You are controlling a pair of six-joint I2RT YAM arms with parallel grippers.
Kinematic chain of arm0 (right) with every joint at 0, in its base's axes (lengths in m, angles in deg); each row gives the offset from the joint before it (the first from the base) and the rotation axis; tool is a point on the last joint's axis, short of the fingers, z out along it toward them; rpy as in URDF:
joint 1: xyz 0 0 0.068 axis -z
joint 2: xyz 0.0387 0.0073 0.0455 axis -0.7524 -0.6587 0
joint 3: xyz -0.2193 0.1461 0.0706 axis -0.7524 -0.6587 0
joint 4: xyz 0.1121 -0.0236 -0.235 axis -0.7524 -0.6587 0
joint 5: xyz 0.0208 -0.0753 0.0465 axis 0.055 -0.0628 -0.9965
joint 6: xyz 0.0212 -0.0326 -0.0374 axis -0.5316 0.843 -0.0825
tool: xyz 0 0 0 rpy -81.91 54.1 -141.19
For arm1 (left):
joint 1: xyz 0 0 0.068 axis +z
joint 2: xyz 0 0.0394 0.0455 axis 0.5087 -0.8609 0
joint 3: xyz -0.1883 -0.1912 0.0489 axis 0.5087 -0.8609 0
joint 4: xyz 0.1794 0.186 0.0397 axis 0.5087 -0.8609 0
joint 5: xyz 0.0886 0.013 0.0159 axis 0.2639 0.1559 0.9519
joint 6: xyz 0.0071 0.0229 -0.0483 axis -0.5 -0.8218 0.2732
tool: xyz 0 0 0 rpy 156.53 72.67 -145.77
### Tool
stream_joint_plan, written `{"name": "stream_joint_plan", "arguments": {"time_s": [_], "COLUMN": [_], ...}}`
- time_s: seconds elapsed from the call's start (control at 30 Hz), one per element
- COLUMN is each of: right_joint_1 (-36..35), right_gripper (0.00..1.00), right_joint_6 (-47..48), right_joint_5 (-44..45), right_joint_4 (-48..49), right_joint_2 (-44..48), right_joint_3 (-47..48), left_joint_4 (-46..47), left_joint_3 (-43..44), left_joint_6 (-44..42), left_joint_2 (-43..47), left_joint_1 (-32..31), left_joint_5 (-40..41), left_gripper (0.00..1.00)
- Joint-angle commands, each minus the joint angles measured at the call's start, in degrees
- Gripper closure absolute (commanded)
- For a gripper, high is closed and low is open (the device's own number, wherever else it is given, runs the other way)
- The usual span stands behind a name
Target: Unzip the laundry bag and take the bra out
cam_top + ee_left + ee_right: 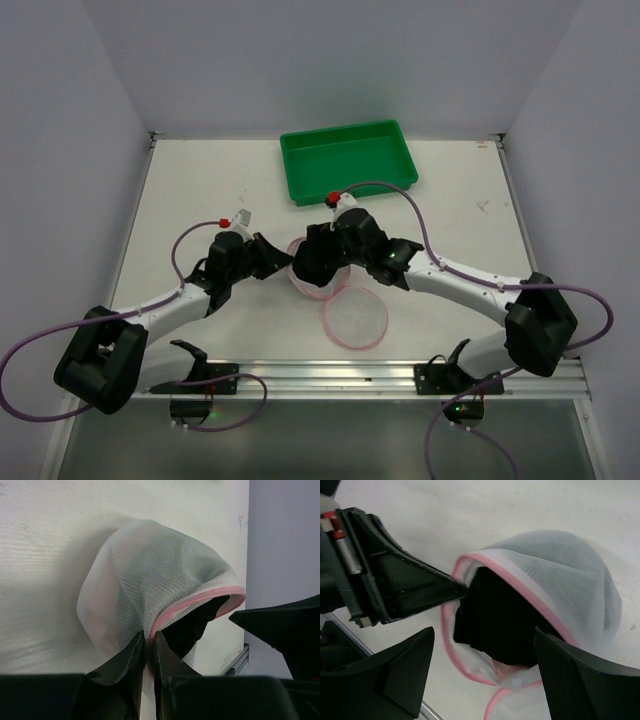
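Silver rail [330, 374], then white table [200, 190] with laundry bag [355, 320], between lilac walls [60, 100].

Sheer white mesh laundry bag [150, 575], matt black cloth bra [495, 620], glossy green plastic tray [345, 165].

A white, faintly scuffed tabletop [200, 200] sat boxed in by a plain pale lavender back wall [330, 60], left wall [60, 150] and right wall [590, 150]. An aluminium rail [330, 374] ran along its near edge. Lighting was even, shadows soft.

Pink-trimmed laundry bag [150, 575] between fingers [125, 666]
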Motion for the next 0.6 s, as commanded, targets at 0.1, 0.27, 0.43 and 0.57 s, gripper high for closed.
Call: {"name": "stream_joint_plan", "arguments": {"time_s": [0.1,0.27,0.43,0.57], "right_joint_1": [-3.63,-4.24,-4.24,-4.33], "right_gripper": [0.18,0.18,0.18,0.17], "right_joint_6": [8.03,10.50,10.15,9.97], "right_joint_5": [6.11,6.90,7.16,6.99], "right_joint_4": [0.39,-1.89,-4.97,-4.88], "right_joint_2": [-2.94,-5.66,-10.23,-13.04], "right_joint_3": [6.09,7.68,8.83,8.38], "left_joint_4": [1.48,-1.16,-3.97,-6.70], "left_joint_3": [1.21,1.74,2.79,3.14], "left_joint_6": [-0.82,-2.05,-3.46,-5.04], "left_joint_2": [1.84,3.33,4.13,5.62], "left_joint_1": [-0.34,-0.34,-0.26,-0.26], "left_joint_5": [0.00,1.23,2.20,3.51], "left_gripper": [0.74,0.64,0.60,0.59]}}
